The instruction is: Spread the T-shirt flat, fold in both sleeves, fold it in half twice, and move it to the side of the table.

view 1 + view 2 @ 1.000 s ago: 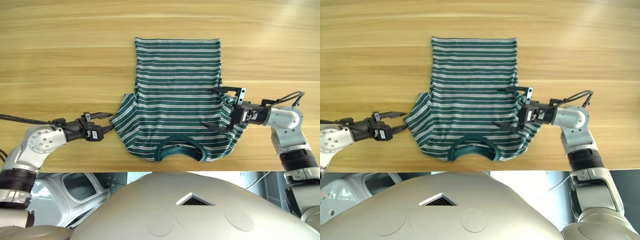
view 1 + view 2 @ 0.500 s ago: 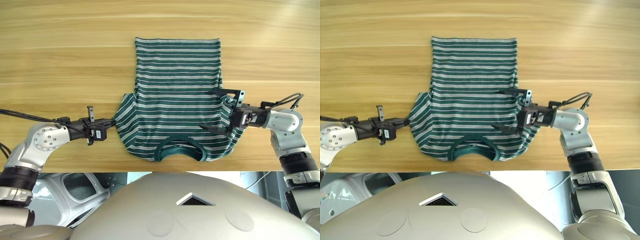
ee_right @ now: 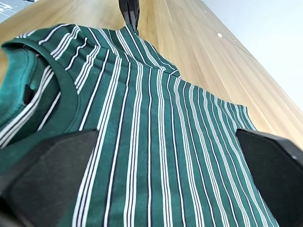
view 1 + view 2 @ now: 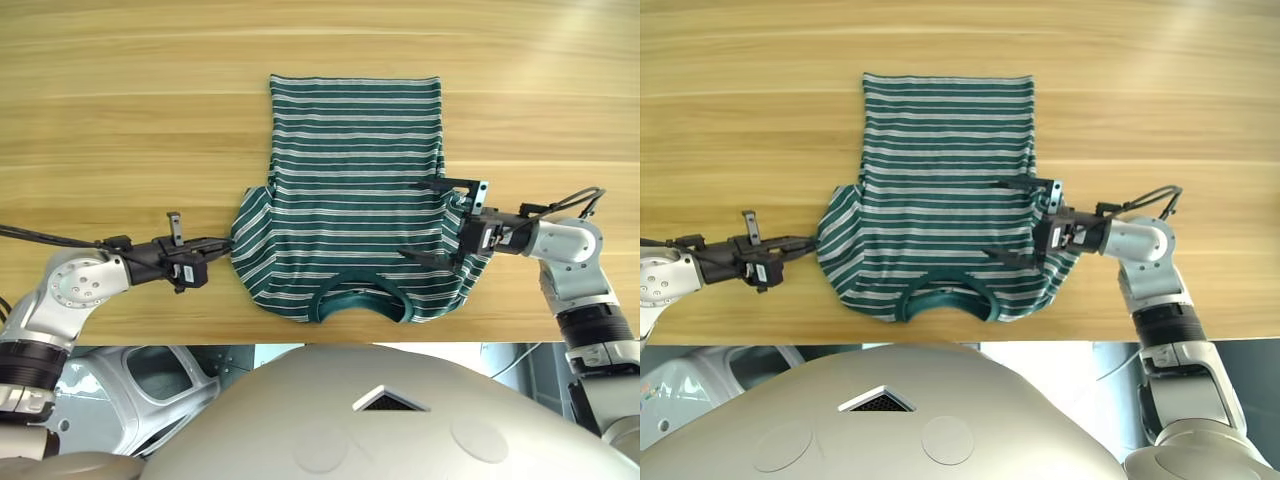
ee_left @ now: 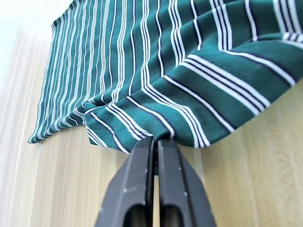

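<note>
I see a green T-shirt (image 4: 355, 170) with thin white stripes lying on the wooden bench (image 4: 120, 120). Its collar (image 4: 362, 293) is nearest the robot and its hem is at the far end. The body of the shirt is mostly flat. The left sleeve (image 4: 255, 225) sticks out to the robot's left, slightly rumpled.

The left gripper (image 4: 222, 243) has its two fingers pressed together on the outer edge of that sleeve, pinching the cloth right at the hem. The left wrist view shows the fabric bunching into the fingertips. I judge this grip is there so the sleeve can be lifted and folded in over the shirt's body. The left arm lies low, reaching in sideways just above the bench, with its forearm nearly level.

The right gripper (image 4: 425, 218) has its fingers spread wide and holds nothing. It sits over the shirt's right shoulder area, one finger toward the hem and one toward the collar. It seems placed to steady that side or to take the cloth there. The right arm also comes in level from the side, with the elbow bent back toward the robot.
</note>
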